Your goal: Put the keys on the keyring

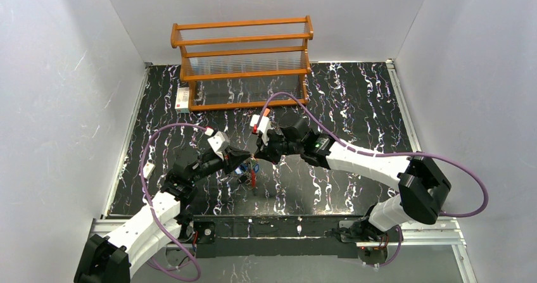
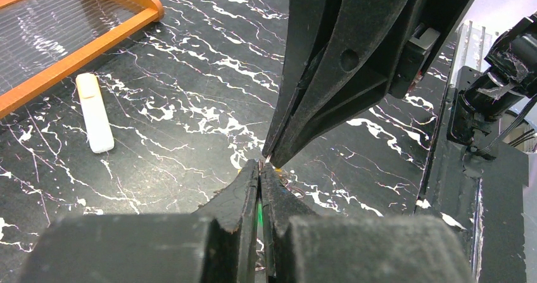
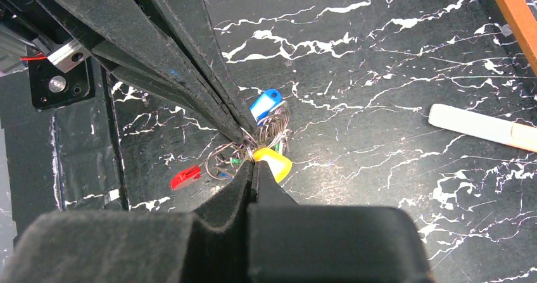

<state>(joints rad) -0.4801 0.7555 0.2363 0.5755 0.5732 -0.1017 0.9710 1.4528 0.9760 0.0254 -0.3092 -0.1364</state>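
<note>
Right wrist | keys 4: blue, yellow, green, red; keyring 1; left gripper, right gripper both pinched shut

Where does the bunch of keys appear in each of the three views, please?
Top external: keys, picture centre, nearer than the orange rack.
Left wrist: almost hidden; a green glint, bottom centre.
Right wrist: centre, coloured heads plain.
Shared landmark: orange rack, top, top left, top-right corner respectively.
</note>
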